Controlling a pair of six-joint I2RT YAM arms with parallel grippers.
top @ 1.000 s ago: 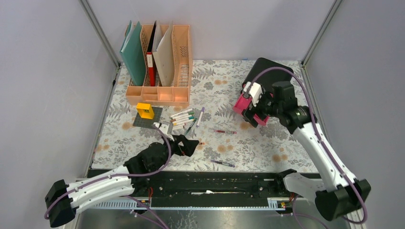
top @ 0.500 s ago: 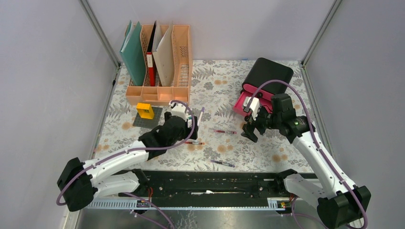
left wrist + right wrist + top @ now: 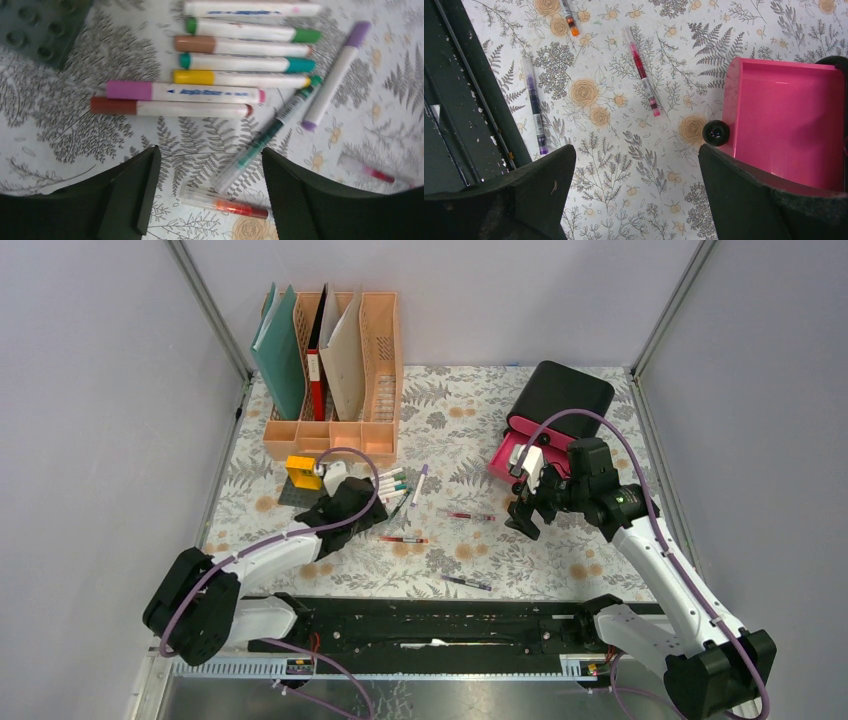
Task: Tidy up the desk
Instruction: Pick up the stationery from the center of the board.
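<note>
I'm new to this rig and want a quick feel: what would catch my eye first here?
The bright pink drawer, pulled open from its black box at the far right, stands out, the open right gripper beside it. Then come the coloured markers, lying side by side just ahead of the open left gripper, near the peach file rack at the far left.

The desk [image 3: 470, 405] shows grey ferns and tan-orange flowers on white. File rack [image 3: 382, 360] is peach; drawer [image 3: 784, 115] is pink, box [image 3: 560, 390] black.
</note>
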